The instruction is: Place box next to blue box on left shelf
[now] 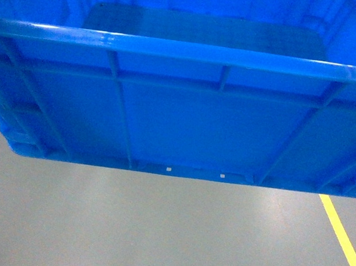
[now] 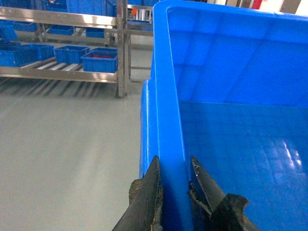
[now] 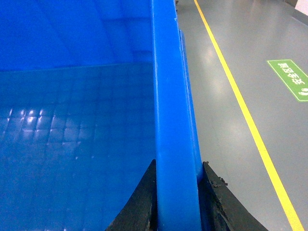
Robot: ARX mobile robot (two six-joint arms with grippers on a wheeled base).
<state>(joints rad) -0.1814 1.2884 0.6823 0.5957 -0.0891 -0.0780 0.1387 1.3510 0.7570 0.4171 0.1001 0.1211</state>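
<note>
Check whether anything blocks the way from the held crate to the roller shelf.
Nothing visible does. Both pincers, left and right, clamp the crate by its rims, and the left wrist view shows only bare grey floor between it and the shelf.

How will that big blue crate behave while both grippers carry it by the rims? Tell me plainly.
The box probably stays stiff: ribbed walls, thick rim. Likely light for its size, since its inside shows empty. The smooth plastic could slip, as the left gripper and right gripper pinch only narrow stretches of opposite rims.

Blue box (image 1: 179, 120) above grey floor (image 1: 152, 234), yellow line (image 1: 343, 241)
</note>
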